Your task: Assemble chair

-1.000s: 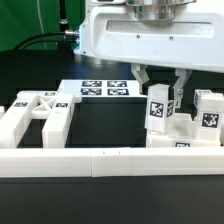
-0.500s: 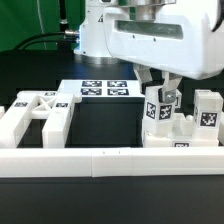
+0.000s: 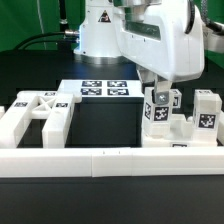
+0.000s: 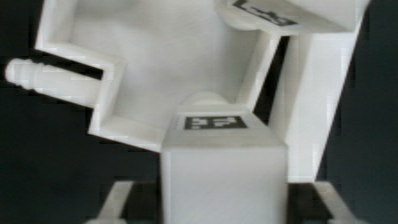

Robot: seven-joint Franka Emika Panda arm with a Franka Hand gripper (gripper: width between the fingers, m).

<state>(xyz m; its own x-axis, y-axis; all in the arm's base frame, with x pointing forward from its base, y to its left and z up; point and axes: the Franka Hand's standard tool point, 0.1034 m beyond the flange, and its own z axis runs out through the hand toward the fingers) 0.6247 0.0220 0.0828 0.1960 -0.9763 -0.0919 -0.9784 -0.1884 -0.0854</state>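
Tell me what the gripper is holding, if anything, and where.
The gripper is holding an upright tagged chair post, its fingers clamped on the top of it.

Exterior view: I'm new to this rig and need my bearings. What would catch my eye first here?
The big white arm fills the top of the exterior view, its gripper down over an upright tagged post at the exterior view's right, a finger on either side; it grips the post. At the exterior view's left lies the X-braced frame, behind the long white border wall.
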